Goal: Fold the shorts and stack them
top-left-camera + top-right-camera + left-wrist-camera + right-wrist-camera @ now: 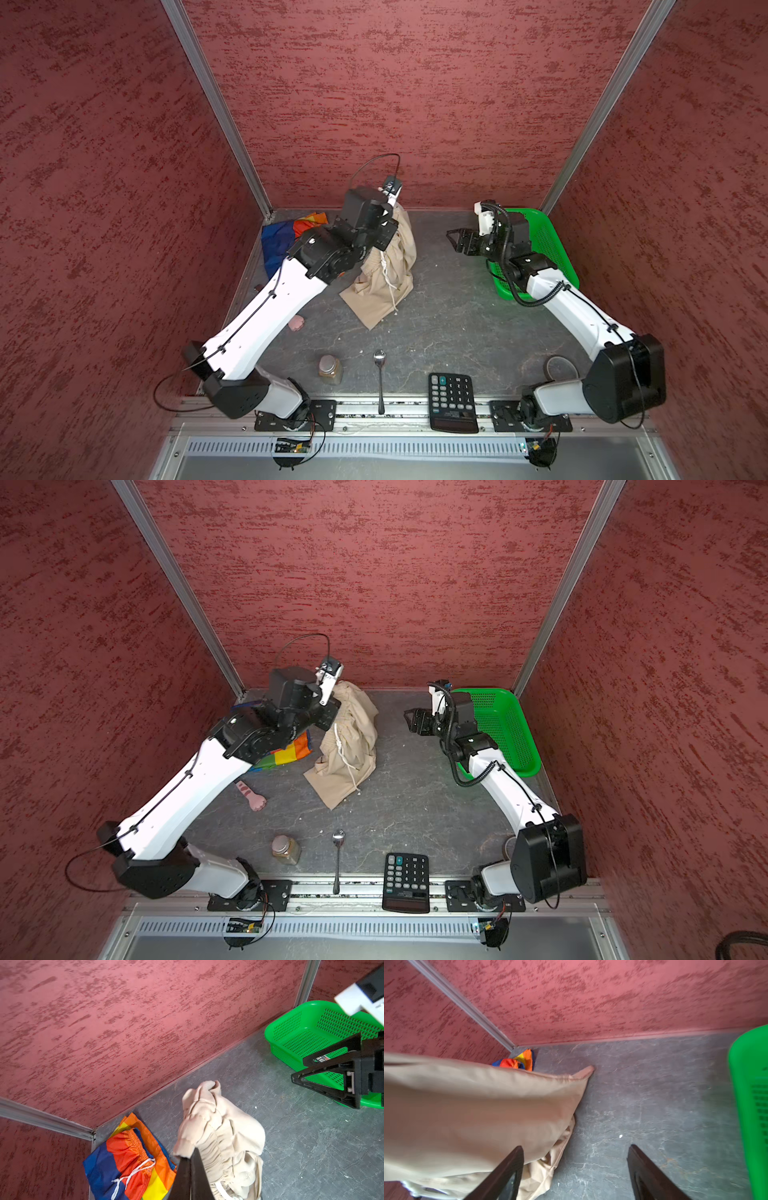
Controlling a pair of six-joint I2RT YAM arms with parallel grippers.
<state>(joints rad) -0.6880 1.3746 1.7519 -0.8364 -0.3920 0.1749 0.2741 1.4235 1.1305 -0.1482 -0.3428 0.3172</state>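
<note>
The beige shorts hang in a bunch, their lower part resting on the grey table, white drawstring dangling. My left gripper is shut on their gathered waistband, holding it up. The rainbow-striped shorts lie crumpled in the back left corner, partly hidden by the left arm. My right gripper is open and holds nothing; it hovers to the right of the beige shorts, apart from them.
A green basket stands at the back right, behind the right arm. Along the front edge lie a jar, a spoon, a calculator and a tape roll. A pink toy lies beside the left arm.
</note>
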